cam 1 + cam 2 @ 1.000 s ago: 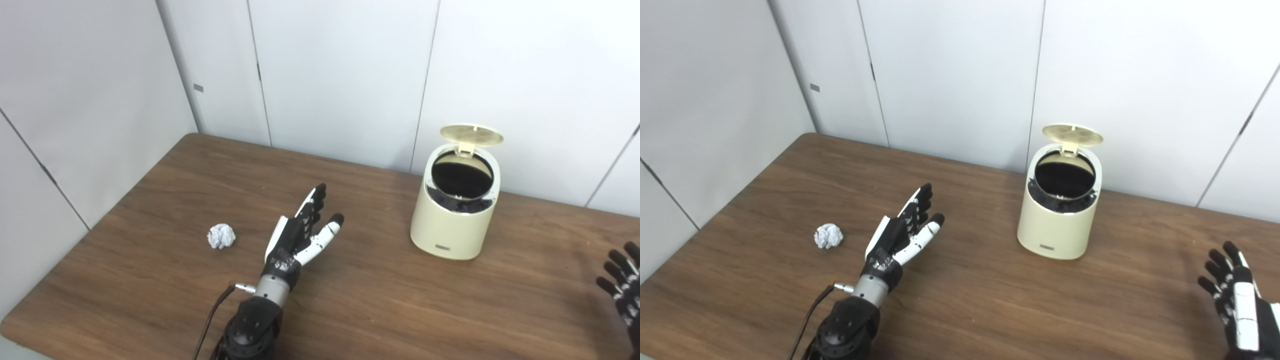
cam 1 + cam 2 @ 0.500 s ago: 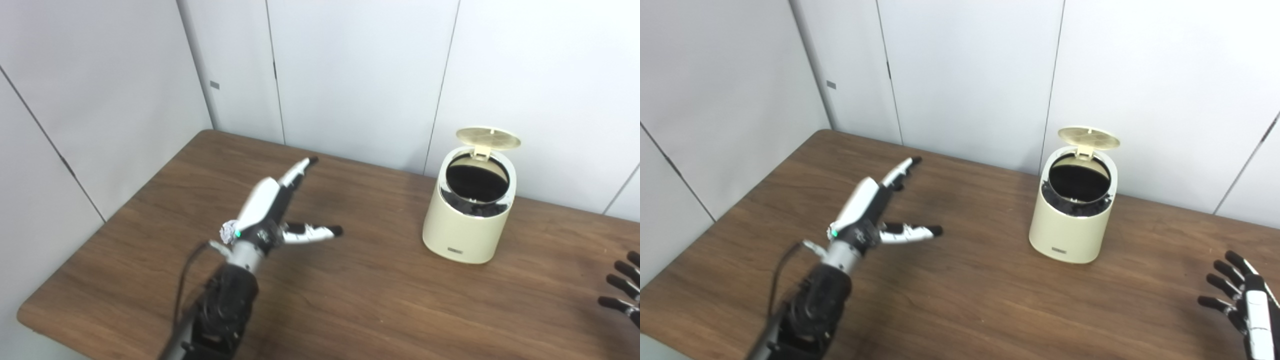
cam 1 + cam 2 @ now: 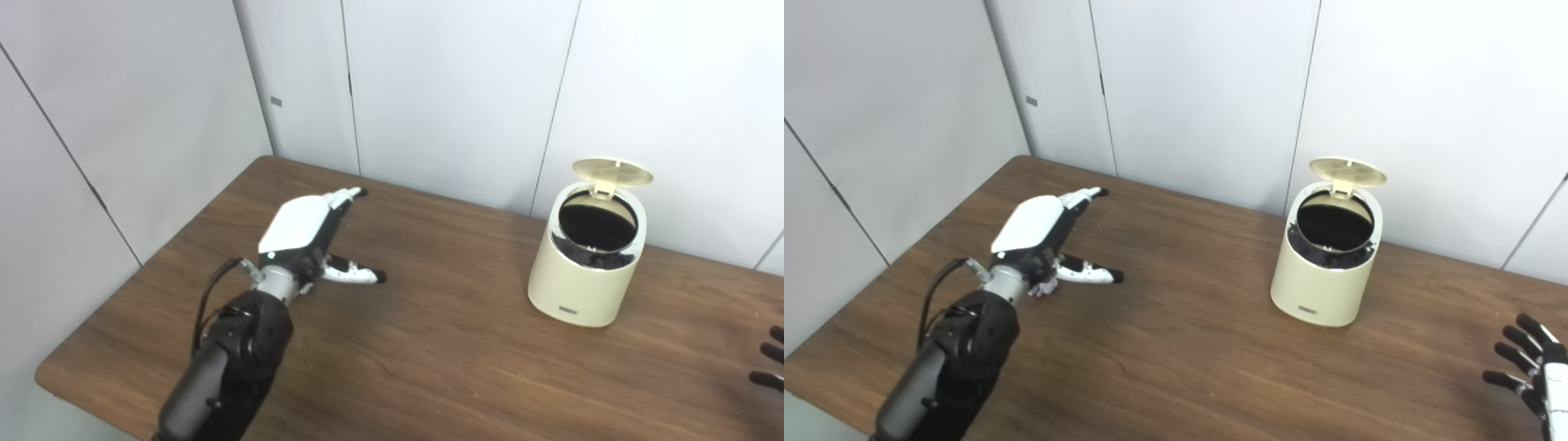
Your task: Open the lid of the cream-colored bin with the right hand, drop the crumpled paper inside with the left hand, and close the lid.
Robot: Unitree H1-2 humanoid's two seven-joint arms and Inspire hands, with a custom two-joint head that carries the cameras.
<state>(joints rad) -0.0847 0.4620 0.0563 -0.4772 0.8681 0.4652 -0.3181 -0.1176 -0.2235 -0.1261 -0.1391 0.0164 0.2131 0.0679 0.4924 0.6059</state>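
The cream-colored bin [image 3: 1323, 269] stands on the tabletop [image 3: 1182, 355] with its lid [image 3: 1347, 172] up; well left of the bin, the left hand [image 3: 1044, 236] hovers palm down, fingers spread, over the crumpled paper [image 3: 1046, 286], holding nothing. The right hand [image 3: 1528, 373], right of the bin, is splayed and empty.

**Left hand palm-down and spread, right hand splayed low**

The left hand [image 3: 1041, 229] reaches toward one o'clock, white back up, fingers [image 3: 1082, 196] straight, thumb out toward three o'clock. The right hand [image 3: 1534, 367] sits at five o'clock, fingers apart and holding nothing.
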